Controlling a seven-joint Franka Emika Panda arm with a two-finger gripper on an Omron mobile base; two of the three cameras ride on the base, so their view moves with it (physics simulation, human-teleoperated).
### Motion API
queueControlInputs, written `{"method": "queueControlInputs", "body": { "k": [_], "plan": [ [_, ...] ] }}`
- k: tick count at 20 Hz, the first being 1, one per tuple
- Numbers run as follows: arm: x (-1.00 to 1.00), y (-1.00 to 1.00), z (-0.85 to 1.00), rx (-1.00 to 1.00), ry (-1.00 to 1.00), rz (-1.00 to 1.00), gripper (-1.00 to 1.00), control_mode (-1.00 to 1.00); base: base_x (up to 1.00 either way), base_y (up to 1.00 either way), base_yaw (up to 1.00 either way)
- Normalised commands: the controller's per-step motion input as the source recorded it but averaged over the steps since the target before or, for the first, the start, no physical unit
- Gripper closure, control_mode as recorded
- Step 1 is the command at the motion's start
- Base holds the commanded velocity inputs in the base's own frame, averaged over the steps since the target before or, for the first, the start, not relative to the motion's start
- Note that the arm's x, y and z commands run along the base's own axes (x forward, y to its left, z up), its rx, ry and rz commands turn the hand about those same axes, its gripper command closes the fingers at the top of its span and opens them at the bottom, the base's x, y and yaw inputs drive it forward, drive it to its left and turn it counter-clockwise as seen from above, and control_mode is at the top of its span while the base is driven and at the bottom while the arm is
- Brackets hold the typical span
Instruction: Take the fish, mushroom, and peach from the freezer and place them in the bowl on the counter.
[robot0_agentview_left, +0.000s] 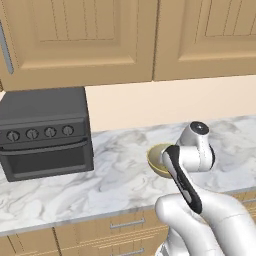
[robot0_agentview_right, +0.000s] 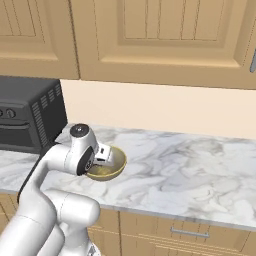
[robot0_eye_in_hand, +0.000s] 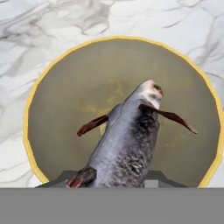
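Hand view gives me the fish (robot0_eye_in_hand: 127, 140) head-first over the bowl (robot0_eye_in_hand: 48, 118): a slender grey, speckled body with a pale snout and two reddish-brown fins spread to either side, its tail end pinched in my gripper (robot0_eye_in_hand: 114, 177), whose jaws are closed on it. From the left base view I see the olive-yellow bowl (robot0_agentview_left: 157, 159) sitting on the marble counter (robot0_agentview_left: 75, 185), right of the dark oven (robot0_agentview_left: 45, 132), with my wrist hanging over it. From the right base view the hand sits just above the bowl's (robot0_agentview_right: 117, 162) rim.

Hand view straight down over bowl (robot0_eye_in_hand: 52, 100)
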Motion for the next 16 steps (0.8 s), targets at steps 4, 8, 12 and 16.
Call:
{"method": "queueControlInputs", "body": {
  "k": [4, 8, 12, 16],
  "plan": [
    [0.46, -0.02, -0.03, 0.0, 0.04, 0.0, 1.0, -1.0, 0.0, 0.0, 0.0],
    [0.39, 0.0, -0.34, 0.0, 0.04, 0.0, 1.0, -1.0, 0.0, 0.0, 0.0],
    [0.38, -0.02, -0.48, 0.0, 0.01, 0.0, 1.0, -1.0, 0.0, 0.0, 0.0],
    [0.41, -0.01, -0.49, 0.0, 0.0, 0.0, 1.0, -1.0, 0.0, 0.0, 0.0]
  ]
}}
